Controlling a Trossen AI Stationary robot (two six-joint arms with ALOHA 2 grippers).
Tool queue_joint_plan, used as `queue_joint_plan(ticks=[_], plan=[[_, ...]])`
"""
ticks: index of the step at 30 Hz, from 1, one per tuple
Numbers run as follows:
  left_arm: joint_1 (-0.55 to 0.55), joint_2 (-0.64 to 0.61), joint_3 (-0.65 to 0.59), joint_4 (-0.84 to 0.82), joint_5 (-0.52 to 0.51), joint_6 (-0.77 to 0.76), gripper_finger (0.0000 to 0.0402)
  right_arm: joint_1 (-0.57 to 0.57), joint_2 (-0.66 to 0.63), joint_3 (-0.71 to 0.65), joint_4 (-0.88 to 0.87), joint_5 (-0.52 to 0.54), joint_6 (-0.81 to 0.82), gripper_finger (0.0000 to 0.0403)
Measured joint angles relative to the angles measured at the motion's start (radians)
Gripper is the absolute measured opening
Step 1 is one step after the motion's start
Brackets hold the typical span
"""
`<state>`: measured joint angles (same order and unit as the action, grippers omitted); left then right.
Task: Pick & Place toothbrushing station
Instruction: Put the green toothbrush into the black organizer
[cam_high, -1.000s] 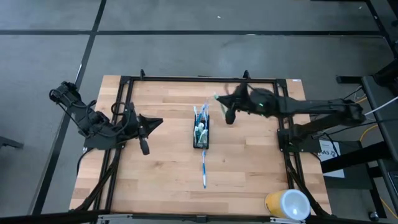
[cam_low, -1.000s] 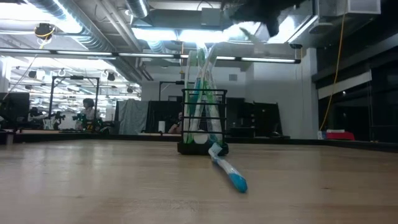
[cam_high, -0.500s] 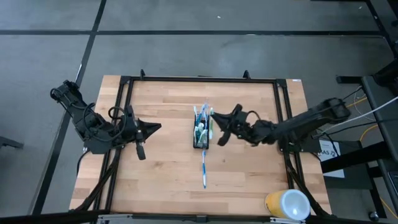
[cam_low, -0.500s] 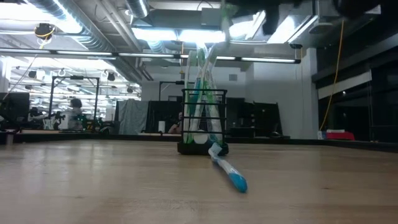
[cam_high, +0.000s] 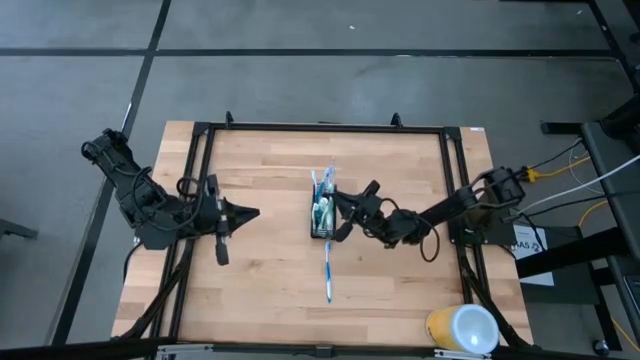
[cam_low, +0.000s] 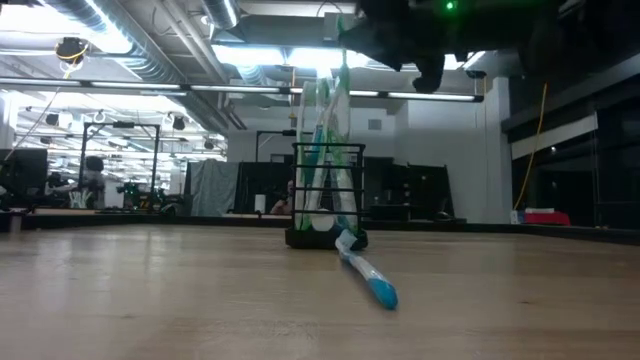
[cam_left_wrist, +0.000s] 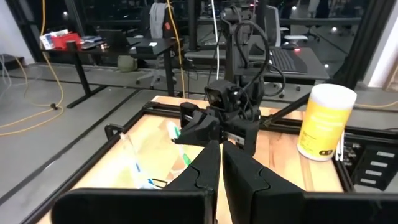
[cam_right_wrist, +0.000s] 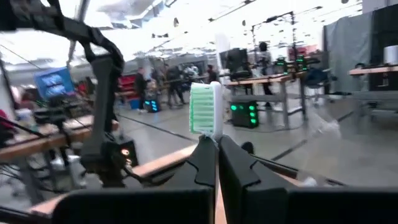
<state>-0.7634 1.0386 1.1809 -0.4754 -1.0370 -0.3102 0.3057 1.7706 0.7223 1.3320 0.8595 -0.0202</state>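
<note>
No text, label, brand, number or sign can be read in full in any of the views. The yellow-and-white cup (cam_left_wrist: 325, 122) carries dark marks on its yellow band, too small and blurred to make out as letters. A white tag (cam_high: 521, 238) beside the counter frame at about four o'clock in the high view bears dark print that can be read only in part, something like "AS".

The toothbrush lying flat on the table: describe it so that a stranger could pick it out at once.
Start at the light wooden table and find the small black mesh holder at its middle. Just in front of it, a slim blue-and-white toothbrush lies flat, pointing at the holder. It alone lies down; one other brush is held in the right gripper, and the rest stand in the holder.
</note>
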Motion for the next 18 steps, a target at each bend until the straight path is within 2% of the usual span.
queue_joint_plan(ticks=[10,15,18], plan=[[-0.008,0.000,0.000,0.000,0.001,0.021,0.0015,0.058,0.021,0.000,-0.140,0.110,-0.011,0.0001],[-0.008,0.000,0.000,0.009,0.005,0.020,0.0015,0.059,0.036,0.000,-0.162,0.075,0.018,0.0001],[-0.010,0.000,0.000,0.017,0.011,0.017,0.0015,0.066,0.053,0.000,-0.188,0.046,0.101,0.0005]])
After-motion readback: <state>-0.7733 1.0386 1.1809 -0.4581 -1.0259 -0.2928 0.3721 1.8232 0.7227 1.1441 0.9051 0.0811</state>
